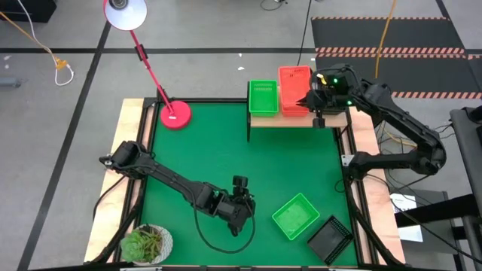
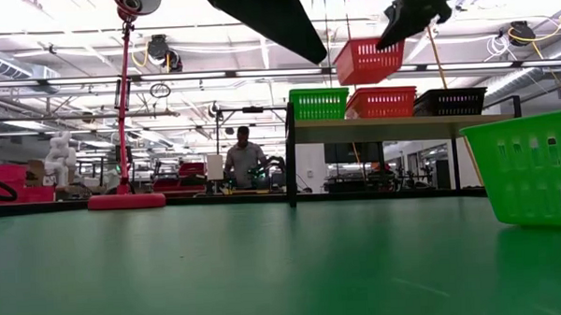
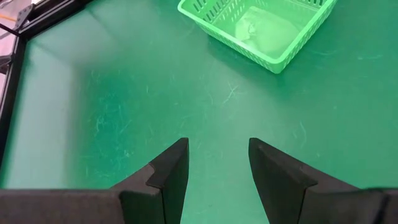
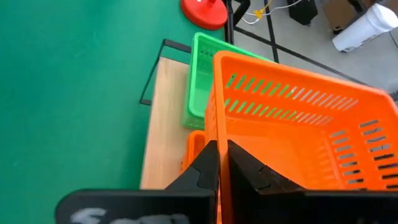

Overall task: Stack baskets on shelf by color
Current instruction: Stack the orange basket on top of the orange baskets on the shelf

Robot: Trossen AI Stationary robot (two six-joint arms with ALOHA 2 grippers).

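Note:
An orange-red basket (image 2: 369,61) hangs in my right gripper (image 4: 222,165) above the light-wood shelf (image 1: 295,119) at the table's far right. On the shelf stand a green basket (image 2: 318,103), another orange-red basket (image 2: 381,102) right under the held one, and a black basket (image 2: 450,101). The right gripper (image 1: 312,99) hides the black one in the high view. My left gripper (image 1: 241,203) is open over the near middle of the table, fingers pointing toward a green basket (image 3: 258,28) resting on the table top. A black basket (image 1: 330,239) lies near the table's near right corner. My right gripper pinches the held orange-red basket by the top of its side wall (image 4: 219,134), the wall facing the table's near side. One finger is outside and one inside. The fingers come from the table's right. The basket is lifted clear, about level, above the orange-red basket on the shelf.
A red lamp base (image 1: 175,115) with a slanting stem stands at the far left of the table. A potted plant (image 1: 147,243) sits at the near left corner. A person (image 2: 244,159) is in the room far behind the table.

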